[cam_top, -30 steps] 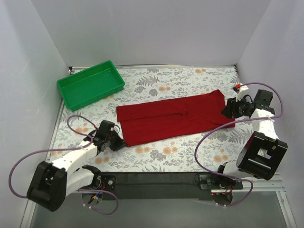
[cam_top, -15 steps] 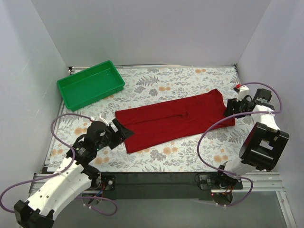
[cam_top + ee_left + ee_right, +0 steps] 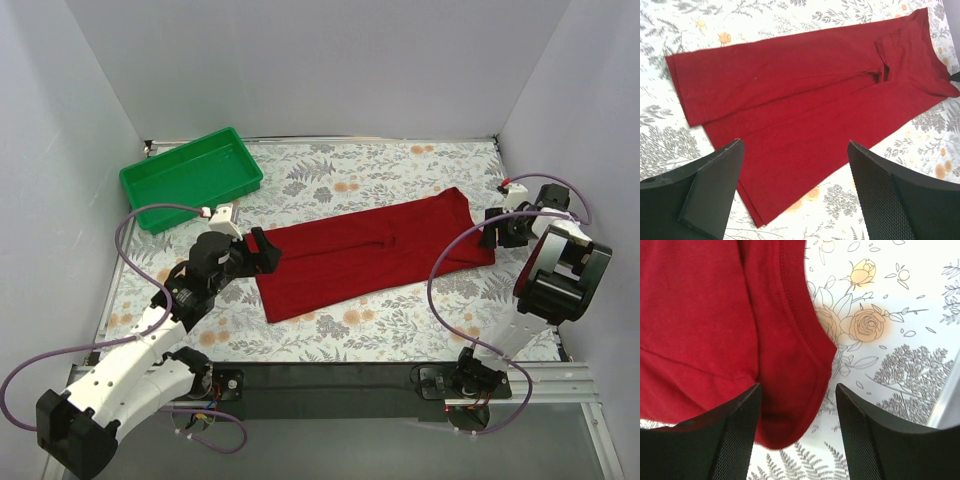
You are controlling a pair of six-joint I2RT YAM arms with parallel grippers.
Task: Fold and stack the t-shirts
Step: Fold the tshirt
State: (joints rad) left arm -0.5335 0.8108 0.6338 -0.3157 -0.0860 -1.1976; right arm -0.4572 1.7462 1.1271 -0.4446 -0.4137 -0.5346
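Observation:
The dark red t-shirt lies flat on the flowered table as a long strip folded lengthwise, running from near left to far right. My left gripper hovers open above its left end. In the left wrist view the t-shirt spreads out below the left gripper, and nothing sits between the fingers. My right gripper stands open at the right end. In the right wrist view a rounded corner of the t-shirt lies between the fingers of the right gripper, which do not touch it.
A green plastic tray stands at the far left of the table. Grey walls close in the left, back and right sides. The table's right edge runs close beside my right gripper. Purple cables loop from both arms.
My left gripper opened, let go of the shirt's near left corner, then rose and moved toward the back. My right gripper opened a little wider and its arm swung back.

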